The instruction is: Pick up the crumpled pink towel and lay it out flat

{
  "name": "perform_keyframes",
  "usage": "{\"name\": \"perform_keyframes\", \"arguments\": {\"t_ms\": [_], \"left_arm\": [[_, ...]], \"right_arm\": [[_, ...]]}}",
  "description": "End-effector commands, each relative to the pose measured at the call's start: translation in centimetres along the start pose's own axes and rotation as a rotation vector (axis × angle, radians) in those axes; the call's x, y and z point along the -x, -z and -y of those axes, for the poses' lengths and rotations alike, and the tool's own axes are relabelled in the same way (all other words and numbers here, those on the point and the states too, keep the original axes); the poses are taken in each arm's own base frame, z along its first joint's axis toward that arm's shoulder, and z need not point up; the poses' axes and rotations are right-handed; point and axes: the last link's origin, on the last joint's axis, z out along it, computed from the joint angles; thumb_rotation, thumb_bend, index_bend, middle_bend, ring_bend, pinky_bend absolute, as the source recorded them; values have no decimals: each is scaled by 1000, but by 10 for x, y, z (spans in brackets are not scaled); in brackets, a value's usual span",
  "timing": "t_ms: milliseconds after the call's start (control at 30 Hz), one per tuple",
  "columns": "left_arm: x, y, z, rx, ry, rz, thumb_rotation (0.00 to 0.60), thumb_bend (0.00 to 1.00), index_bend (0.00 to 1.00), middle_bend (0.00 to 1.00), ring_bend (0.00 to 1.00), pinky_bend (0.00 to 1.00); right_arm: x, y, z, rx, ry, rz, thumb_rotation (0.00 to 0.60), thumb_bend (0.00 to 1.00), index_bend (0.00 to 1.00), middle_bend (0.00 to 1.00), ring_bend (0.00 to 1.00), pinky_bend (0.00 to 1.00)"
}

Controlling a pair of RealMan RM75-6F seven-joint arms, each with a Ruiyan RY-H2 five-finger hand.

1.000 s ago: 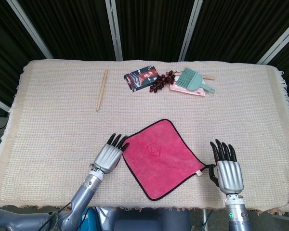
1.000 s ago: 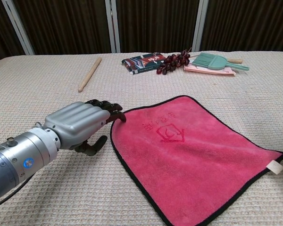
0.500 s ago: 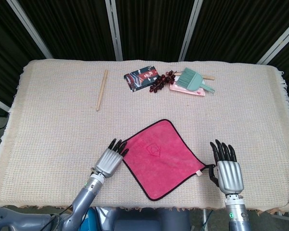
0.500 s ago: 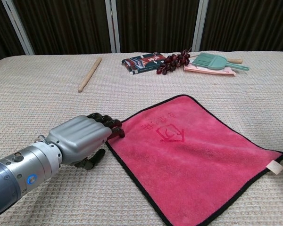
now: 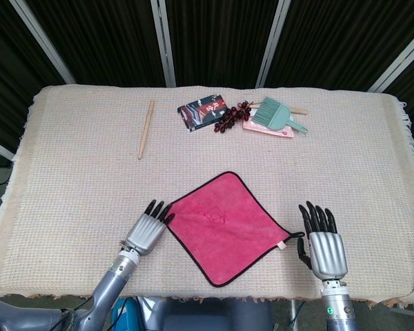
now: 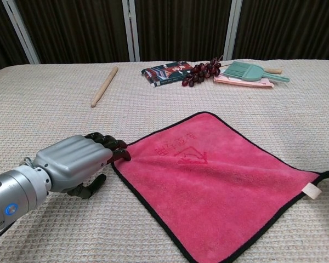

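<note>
The pink towel (image 5: 223, 226) is spread nearly flat near the worktop's (image 5: 76, 179) front edge, faintly creased at its middle. Its left corner is pressed under the left hand's fingertips. The right hand (image 5: 321, 245) is raised just beside the right corner, fingers apart, nothing held.

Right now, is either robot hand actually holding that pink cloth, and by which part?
The left hand only presses on the pink towel at its left corner. The right hand is raised by the opposite corner; it holds nothing.
</note>
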Motion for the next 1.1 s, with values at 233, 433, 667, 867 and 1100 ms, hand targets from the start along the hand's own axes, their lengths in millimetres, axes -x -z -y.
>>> {"name": "perform_keyframes", "arguments": {"t_ms": [233,433,667,867,1100], "left_arm": [[-24,-2,-6,13,91,-106,600,361,0,0,0,0],[-41,6,6,-10,166,-167,600,160,0,0,0,0],[-54,40,50,-113,282,-243,600,86,0,0,0,0],[-49,91,90,-195,329,-300,600,77,0,0,0,0],[-33,150,128,-287,298,-328,600,71,0,0,0,0]], "right_arm": [[1,1,1,-3,4,0,600,566,0,33,0,0],[-1,0,0,-2,-3,-9,600,566,0,33,0,0],[-2,-3,-4,-20,-8,-5,600,568,0,32,0,0],[-1,-2,-4,-62,-13,25,600,552,0,32,0,0],[-1,6,-1,-91,14,31,600,536,0,16,0,0]]}}
